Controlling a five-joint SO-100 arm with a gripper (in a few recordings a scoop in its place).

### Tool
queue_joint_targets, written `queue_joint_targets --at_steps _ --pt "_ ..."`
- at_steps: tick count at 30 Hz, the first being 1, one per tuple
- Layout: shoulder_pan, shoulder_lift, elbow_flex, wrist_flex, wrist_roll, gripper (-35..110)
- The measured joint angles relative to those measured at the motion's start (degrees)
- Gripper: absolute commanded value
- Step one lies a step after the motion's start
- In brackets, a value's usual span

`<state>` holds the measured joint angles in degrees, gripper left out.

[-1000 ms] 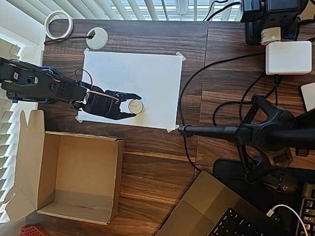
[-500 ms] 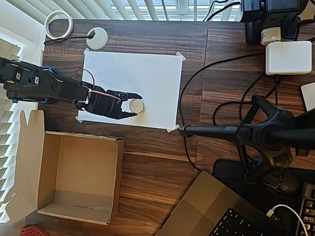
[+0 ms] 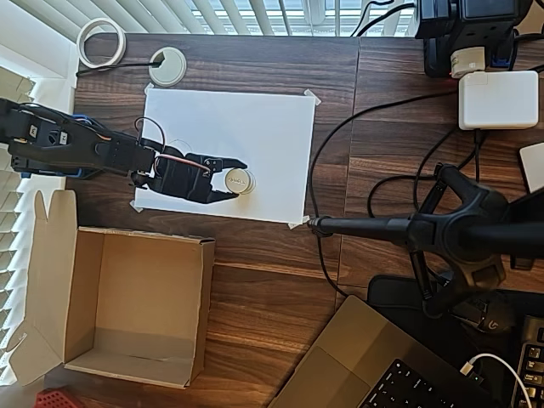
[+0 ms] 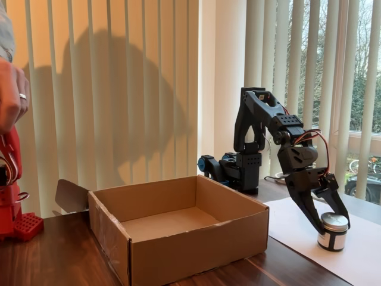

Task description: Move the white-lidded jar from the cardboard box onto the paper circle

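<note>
While the black arm reaches in from the left of the overhead view, its gripper sits low over the white paper sheet, w/ the two fingers spread around the jar, one on each side; can't tell if they actually touch it, so grip is unclear. Jar stands upright on the sheet near its lower edge, lid up, and in the fixed view its base rests on the paper w/ the fingers angled down past the lid. Drawn circle is only a faint arc at the jar's right side. Cardboard box sits below-left of the sheet, well apart from the jar, flaps on its left side.
</note>
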<state>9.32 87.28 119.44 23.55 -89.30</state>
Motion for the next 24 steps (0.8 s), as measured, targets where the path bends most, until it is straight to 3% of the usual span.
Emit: queue_joint_targets --at_steps 8,18,24 --pt "0.0 -0.1 0.0 -2.7 -0.5 31" --pt "-0.1 0.0 0.4 -5.1 -2.4 36" --pt "-1.0 2.7 2.5 -9.1 1.8 34"
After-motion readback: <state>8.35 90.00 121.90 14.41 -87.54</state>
